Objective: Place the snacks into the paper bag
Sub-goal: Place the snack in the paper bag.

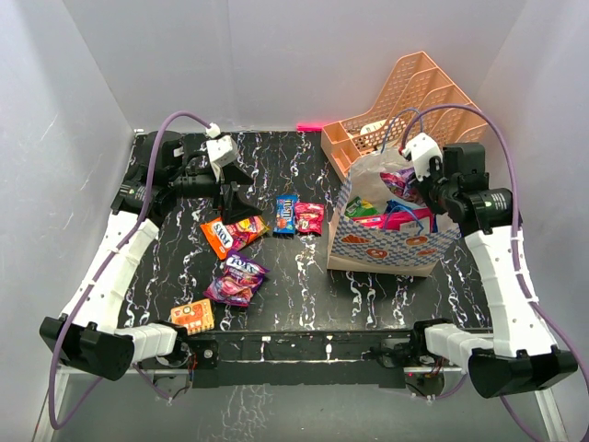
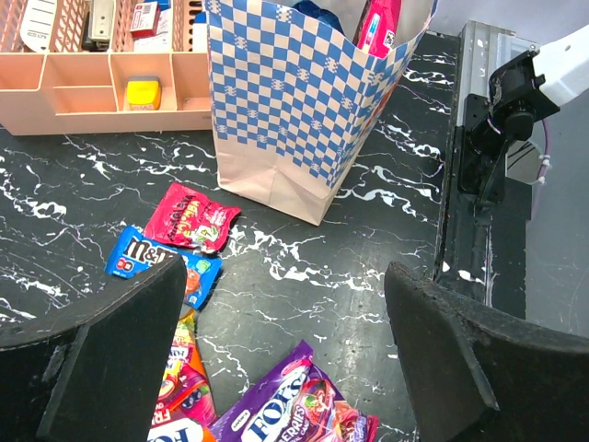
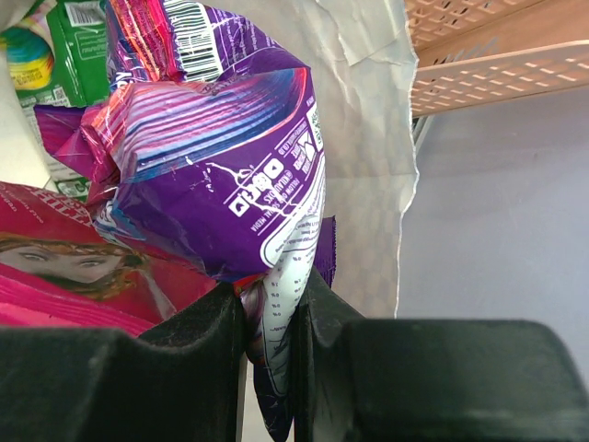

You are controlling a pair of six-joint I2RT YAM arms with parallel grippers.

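Observation:
The paper bag [image 1: 386, 244] stands right of centre, open, with several snacks inside. My right gripper [image 1: 416, 189] is over its mouth, shut on a purple packet [image 3: 221, 175] that hangs inside the bag [image 3: 368, 138]. Loose snacks lie on the table: a blue M&M's packet [image 1: 286, 215], a red packet [image 1: 309, 218], an orange packet [image 1: 221, 236], a purple Fox's packet [image 1: 236, 279] and an orange box [image 1: 192, 316]. My left gripper [image 1: 232, 195] is open and empty, hovering above the orange packet. Its view shows the Fox's packet [image 2: 294, 405], M&M's [image 2: 152, 262], red packet [image 2: 190, 217] and bag [image 2: 304, 101].
A peach mesh file organizer [image 1: 405, 110] stands behind the bag, holding small items [image 2: 143, 92]. White walls close in left, right and back. A pink object [image 1: 309, 126] lies at the table's far edge. The right arm's base [image 2: 502, 120] sits at the near edge.

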